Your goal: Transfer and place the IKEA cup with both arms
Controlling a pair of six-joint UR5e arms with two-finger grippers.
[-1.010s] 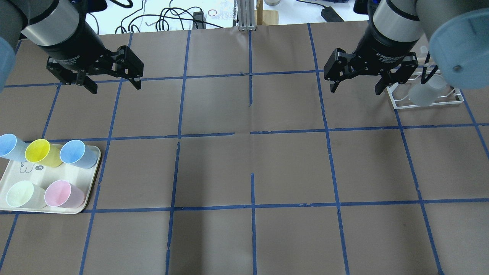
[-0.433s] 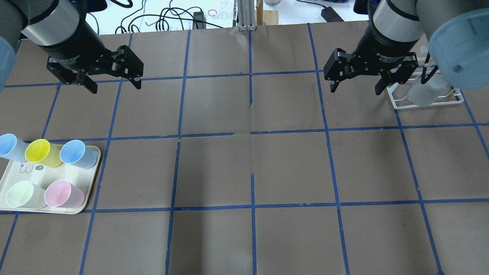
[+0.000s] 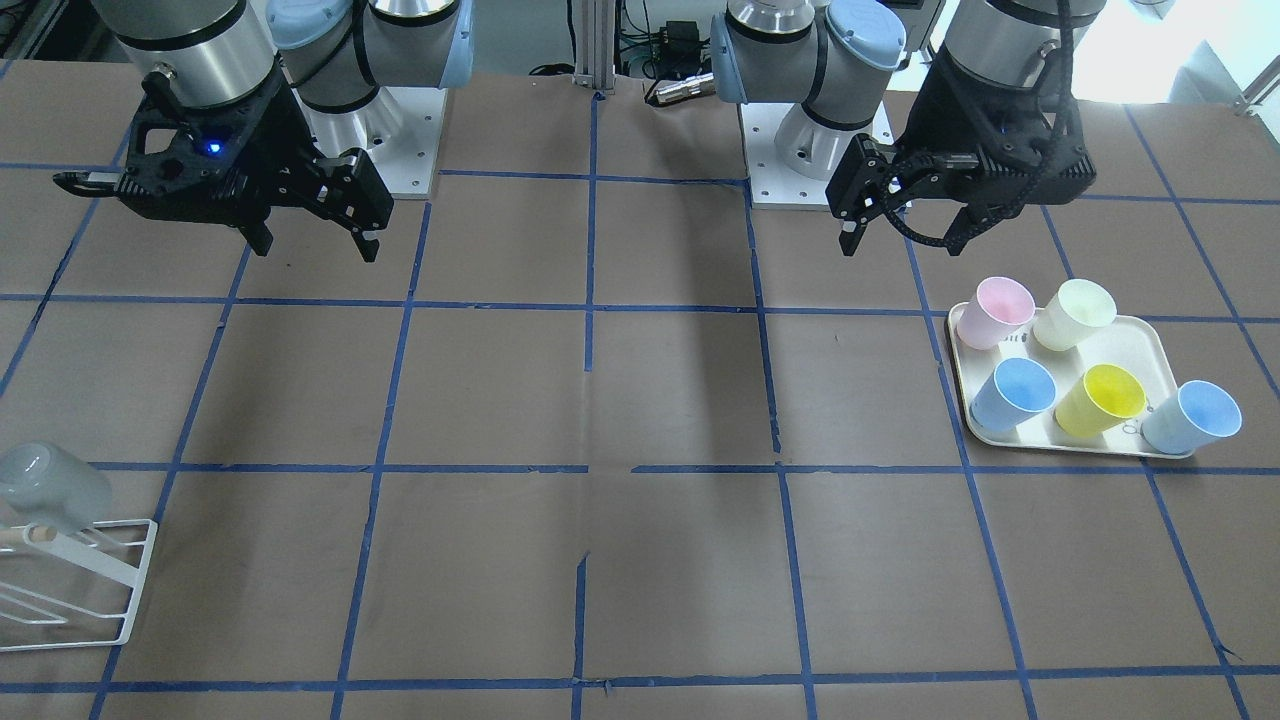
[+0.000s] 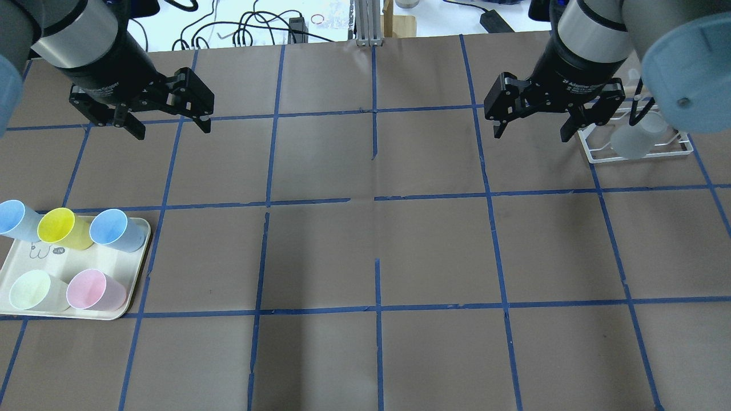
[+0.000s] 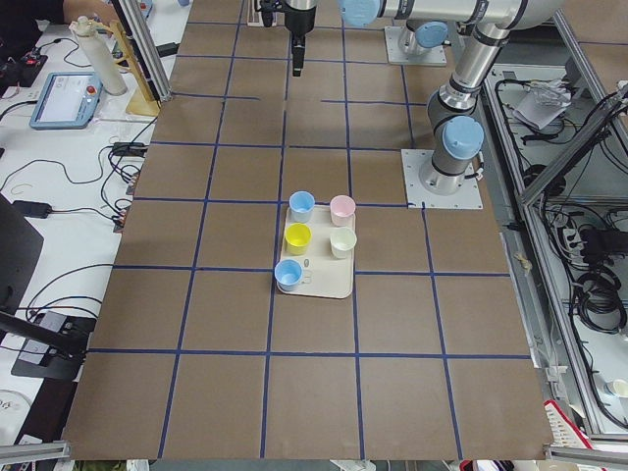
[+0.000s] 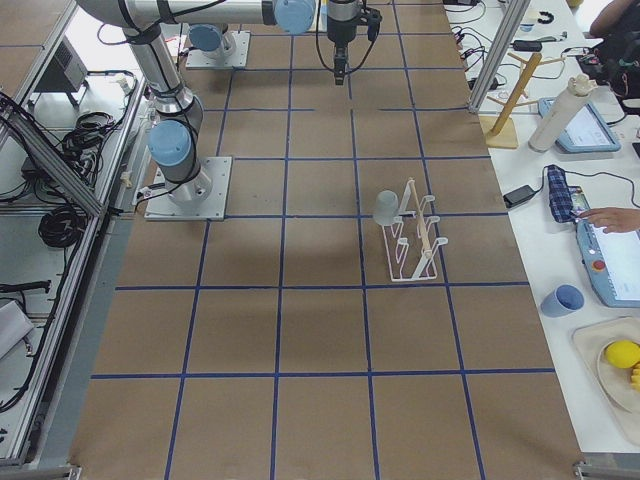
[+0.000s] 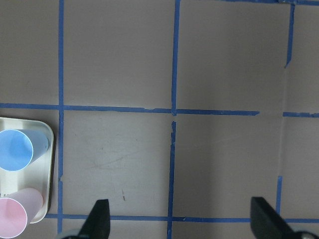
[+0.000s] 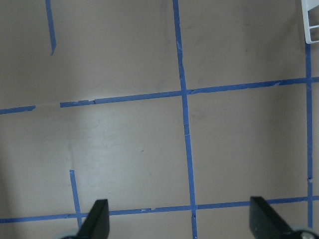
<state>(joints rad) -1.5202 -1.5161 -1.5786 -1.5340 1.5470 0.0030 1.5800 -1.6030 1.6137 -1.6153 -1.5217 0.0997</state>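
Note:
The pale grey IKEA cup hangs mouth-down and tilted on a peg of a white wire rack at the table's right; it also shows in the front view and the exterior right view. My right gripper is open and empty, hovering just left of the rack, apart from the cup. My left gripper is open and empty, hovering over the far left of the table. Both also show in the front view: the right gripper and the left gripper. The wrist views show open fingertips over taped paper.
A cream tray at the near left holds two light blue cups, a yellow cup, a pale cream cup and a pink cup. Brown paper with blue tape lines covers the table. Cables lie beyond the far edge.

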